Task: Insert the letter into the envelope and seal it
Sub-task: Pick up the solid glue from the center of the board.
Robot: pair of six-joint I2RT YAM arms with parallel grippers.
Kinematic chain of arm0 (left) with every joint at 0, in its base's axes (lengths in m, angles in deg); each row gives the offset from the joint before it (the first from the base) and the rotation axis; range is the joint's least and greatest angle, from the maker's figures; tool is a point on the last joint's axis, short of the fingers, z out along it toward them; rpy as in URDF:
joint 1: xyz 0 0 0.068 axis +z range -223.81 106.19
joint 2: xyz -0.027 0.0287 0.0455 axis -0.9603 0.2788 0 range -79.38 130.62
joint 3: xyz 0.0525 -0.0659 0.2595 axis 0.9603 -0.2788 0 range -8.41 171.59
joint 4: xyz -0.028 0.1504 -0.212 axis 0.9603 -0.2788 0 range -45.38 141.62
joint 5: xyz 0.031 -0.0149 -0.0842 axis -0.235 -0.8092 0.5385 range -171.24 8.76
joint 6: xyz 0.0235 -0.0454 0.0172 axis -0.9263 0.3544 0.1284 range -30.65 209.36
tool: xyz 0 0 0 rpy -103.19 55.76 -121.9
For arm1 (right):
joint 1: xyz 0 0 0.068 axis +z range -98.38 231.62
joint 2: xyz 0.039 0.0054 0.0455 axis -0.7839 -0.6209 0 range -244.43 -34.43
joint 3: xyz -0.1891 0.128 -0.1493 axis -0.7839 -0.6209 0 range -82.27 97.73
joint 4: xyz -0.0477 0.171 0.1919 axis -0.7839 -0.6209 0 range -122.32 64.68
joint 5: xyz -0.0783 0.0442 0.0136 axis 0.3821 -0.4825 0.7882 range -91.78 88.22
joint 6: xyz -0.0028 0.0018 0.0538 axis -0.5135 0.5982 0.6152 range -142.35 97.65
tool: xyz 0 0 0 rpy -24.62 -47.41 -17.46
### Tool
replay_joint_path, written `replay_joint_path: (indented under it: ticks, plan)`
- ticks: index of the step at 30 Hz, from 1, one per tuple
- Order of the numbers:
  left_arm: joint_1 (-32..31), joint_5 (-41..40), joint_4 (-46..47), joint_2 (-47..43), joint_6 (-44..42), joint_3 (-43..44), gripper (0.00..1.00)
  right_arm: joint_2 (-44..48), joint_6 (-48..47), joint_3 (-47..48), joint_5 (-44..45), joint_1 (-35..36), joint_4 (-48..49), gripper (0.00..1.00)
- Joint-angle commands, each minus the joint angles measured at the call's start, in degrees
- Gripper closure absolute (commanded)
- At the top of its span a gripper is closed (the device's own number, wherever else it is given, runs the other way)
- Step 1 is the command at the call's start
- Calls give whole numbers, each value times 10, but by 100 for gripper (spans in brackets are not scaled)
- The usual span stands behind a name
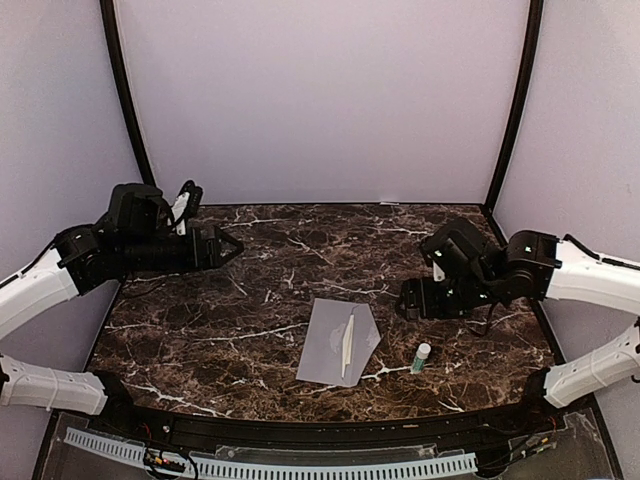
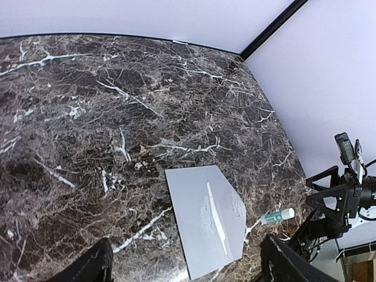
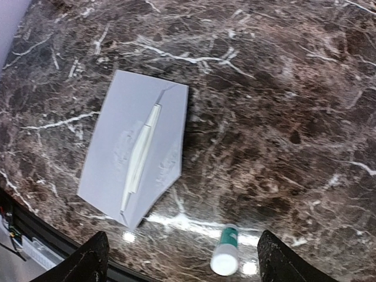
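The grey envelope (image 1: 335, 340) lies flat on the marble table, near the front and a little right of centre. It also shows in the left wrist view as the envelope (image 2: 197, 226) and in the right wrist view as the envelope (image 3: 126, 170). Of the letter (image 1: 347, 345) only a narrow pale strip shows along the flap line (image 2: 216, 220) (image 3: 139, 155); the rest is hidden. My left gripper (image 1: 228, 248) hovers open at the far left, well away from the envelope. My right gripper (image 1: 405, 300) hangs open just right of it. Neither holds anything.
A small white glue stick (image 1: 421, 357) with a teal label stands upright right of the envelope (image 2: 277, 217) (image 3: 226, 249), close to the table's front edge. Lilac walls close in the table on three sides.
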Motion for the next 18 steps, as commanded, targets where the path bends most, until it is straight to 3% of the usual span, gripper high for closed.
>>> replay_joint_path:
  ticks: [1,11,18]
  plan:
    - [4,7,-105,-18,76,7,14,23,-22,19,57,-6,-146,16]
    - [3,-9,-42,-6,178,-21,15,51,-34,-93,-66,-7,-46,16]
    - [4,-34,-54,0,184,4,15,1,-68,-110,-61,-9,-20,29]
